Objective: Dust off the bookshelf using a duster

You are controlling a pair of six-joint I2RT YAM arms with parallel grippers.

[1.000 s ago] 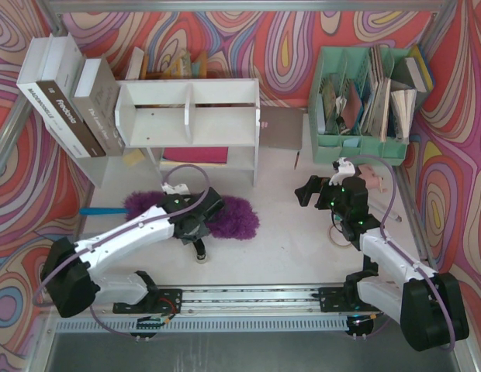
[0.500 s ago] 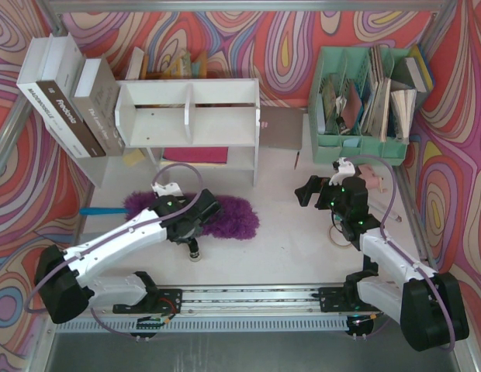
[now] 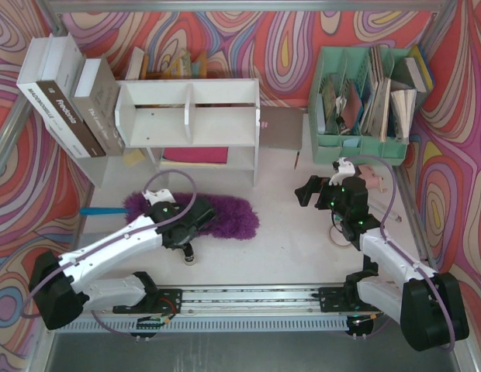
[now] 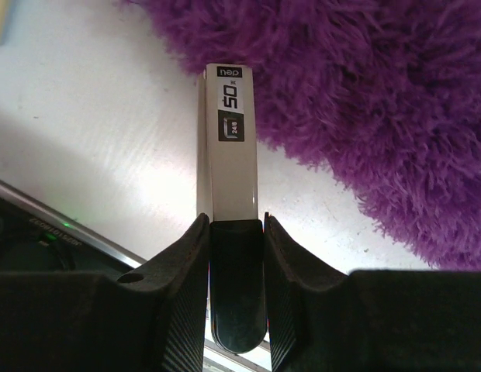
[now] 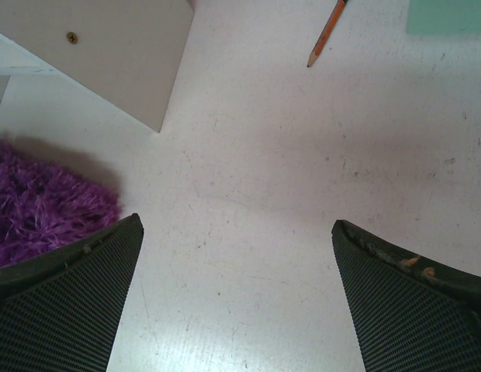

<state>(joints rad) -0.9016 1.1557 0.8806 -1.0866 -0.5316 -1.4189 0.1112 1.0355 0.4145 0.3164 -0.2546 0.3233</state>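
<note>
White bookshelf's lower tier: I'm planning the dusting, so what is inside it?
In the lower tier of the small white wooden bookshelf lies a flat magenta item. The bookshelf itself covers the rest of that tier, so anything further back cannot be seen.

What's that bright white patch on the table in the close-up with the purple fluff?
Left wrist view: glare on the table beside the light grey stapler clamped in the left pincer. Right wrist view: the shelf casts a dark shadow between itself and the duster. Top view: evenly lit, sharp.
</note>
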